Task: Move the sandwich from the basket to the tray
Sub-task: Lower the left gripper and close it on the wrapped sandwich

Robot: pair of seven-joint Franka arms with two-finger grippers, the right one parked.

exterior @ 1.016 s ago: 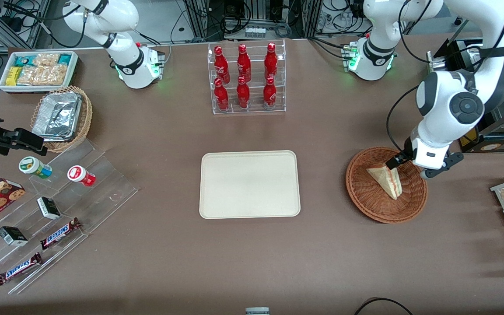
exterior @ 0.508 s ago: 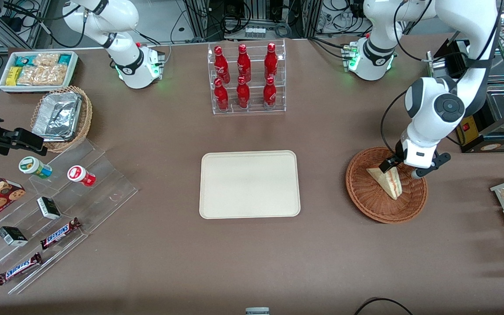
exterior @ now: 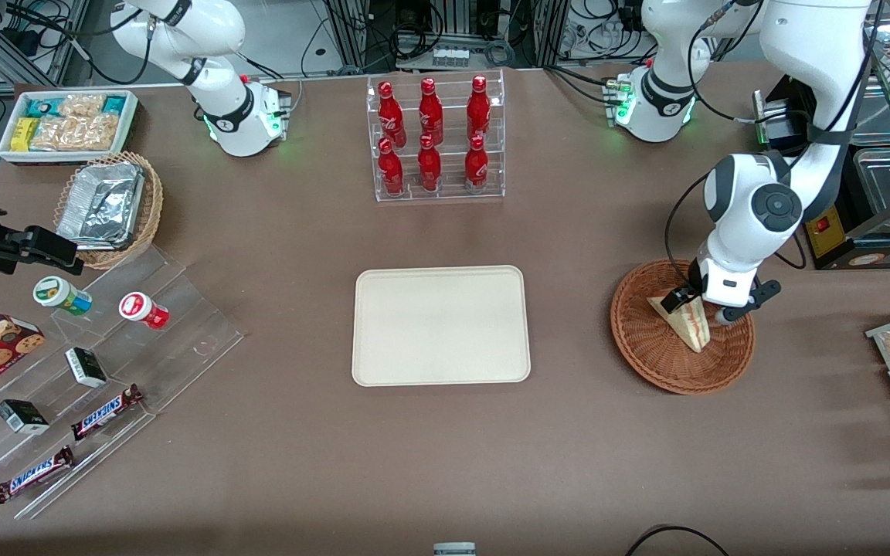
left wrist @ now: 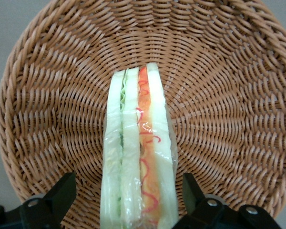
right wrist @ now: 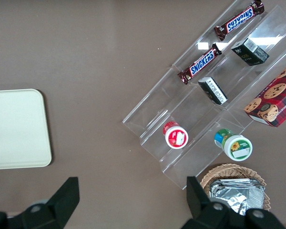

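Observation:
The sandwich point(exterior: 686, 323), a wrapped pale wedge with red and green filling along its edge point(left wrist: 140, 157), lies in the reddish-brown wicker basket point(exterior: 650, 347) toward the working arm's end of the table. My gripper point(exterior: 698, 306) is lowered into the basket over the sandwich's wide end. In the left wrist view the gripper point(left wrist: 128, 195) is open, one black finger point(left wrist: 62, 193) on each side of the sandwich with a gap between each finger and the bread. The cream tray point(exterior: 440, 325) lies flat at the table's middle, with nothing on it.
A clear rack of red bottles point(exterior: 433, 139) stands farther from the front camera than the tray. Toward the parked arm's end are a clear stepped stand with snacks point(exterior: 97, 386), a tan basket of foil containers point(exterior: 109, 207) and a white bin of packaged snacks point(exterior: 68, 123).
The working arm has swung inward and come down over the basket. Its gripper now sits lower, astride the sandwich's wide end. The sandwich has not moved.

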